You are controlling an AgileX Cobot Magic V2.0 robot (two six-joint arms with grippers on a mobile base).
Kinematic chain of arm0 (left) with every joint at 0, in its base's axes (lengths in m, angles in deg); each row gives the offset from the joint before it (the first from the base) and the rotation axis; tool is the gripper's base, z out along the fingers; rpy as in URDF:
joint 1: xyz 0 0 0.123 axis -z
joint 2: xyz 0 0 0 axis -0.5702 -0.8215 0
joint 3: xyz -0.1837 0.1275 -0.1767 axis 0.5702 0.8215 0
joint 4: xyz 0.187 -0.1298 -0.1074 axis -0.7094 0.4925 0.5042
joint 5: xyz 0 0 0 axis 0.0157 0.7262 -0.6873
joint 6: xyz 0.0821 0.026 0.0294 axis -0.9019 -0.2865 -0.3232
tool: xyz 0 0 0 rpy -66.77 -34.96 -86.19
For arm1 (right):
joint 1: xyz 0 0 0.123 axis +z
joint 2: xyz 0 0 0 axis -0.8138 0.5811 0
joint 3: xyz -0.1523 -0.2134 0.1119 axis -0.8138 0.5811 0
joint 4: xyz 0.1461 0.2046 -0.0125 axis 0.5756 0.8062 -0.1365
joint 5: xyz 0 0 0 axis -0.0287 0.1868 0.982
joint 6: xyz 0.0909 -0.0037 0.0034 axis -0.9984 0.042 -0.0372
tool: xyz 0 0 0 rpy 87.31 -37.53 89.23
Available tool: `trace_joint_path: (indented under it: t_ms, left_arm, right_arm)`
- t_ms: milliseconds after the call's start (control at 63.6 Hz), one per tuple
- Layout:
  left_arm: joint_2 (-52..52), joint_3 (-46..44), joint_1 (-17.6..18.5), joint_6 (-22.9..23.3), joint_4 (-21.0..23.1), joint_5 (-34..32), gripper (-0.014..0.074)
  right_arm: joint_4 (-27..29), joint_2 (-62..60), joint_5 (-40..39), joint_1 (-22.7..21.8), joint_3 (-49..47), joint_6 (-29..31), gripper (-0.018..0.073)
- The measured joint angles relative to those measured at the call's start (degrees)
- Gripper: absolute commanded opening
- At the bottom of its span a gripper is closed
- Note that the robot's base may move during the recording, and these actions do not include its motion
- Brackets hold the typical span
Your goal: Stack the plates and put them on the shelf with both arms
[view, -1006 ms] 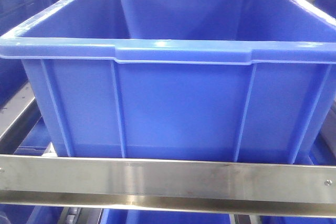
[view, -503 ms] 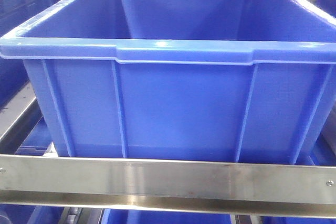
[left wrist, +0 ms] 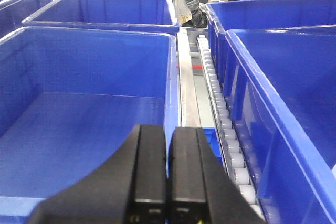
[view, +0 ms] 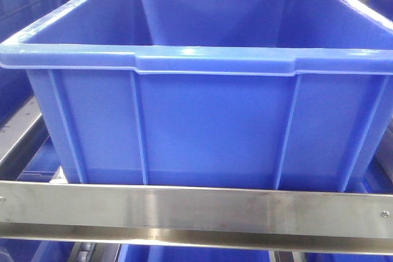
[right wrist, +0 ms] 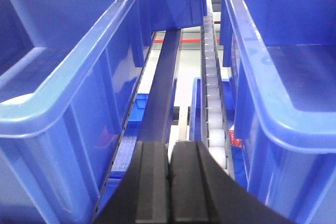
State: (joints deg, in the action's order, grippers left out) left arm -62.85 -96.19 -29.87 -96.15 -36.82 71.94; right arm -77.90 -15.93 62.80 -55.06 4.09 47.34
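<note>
Only the white edge of what looks like a plate shows in the wrist views, so how far the task has got is a matter of judgement. The front view is filled by a big blue crate resting on the shelf, whose flat steel front rail runs across the bottom of the picture.

The left end effector has its two black fingers pressed together with nothing between them, hovering over the near edge of one crate, beside a roller track that runs between the crates. The right end effector is likewise closed tight and empty, hanging above the gap between two more crates, over a dark rail and another line of white rollers.

With both end effectors empty at the shelf, either the stack is already set down mostly out of sight or the plates are yet to be fetched (one crate holds something white and rounded, likely a plate). Probably the former, but the pictures do not settle it.
</note>
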Motion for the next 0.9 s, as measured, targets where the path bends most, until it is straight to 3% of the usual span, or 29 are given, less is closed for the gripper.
trace_joint_path:
  t_ms: [487,660,896]
  left_arm:
    - [0.0,0.1,0.0,0.0,0.0,-0.1,0.0080]
    - [2.8,5.0,0.0,0.0,0.0,-4.3,0.0080]
    - [11.8,12.2,0.0,0.0,0.0,-4.0,0.0080]
  right_arm:
    - [0.0,0.0,0.0,0.0,0.0,0.0,0.0057]
    - [0.0,0.0,0.0,0.0,0.0,-0.1,0.0057]
    - [0.0,0.0,0.0,0.0,0.0,-0.1,0.0057]
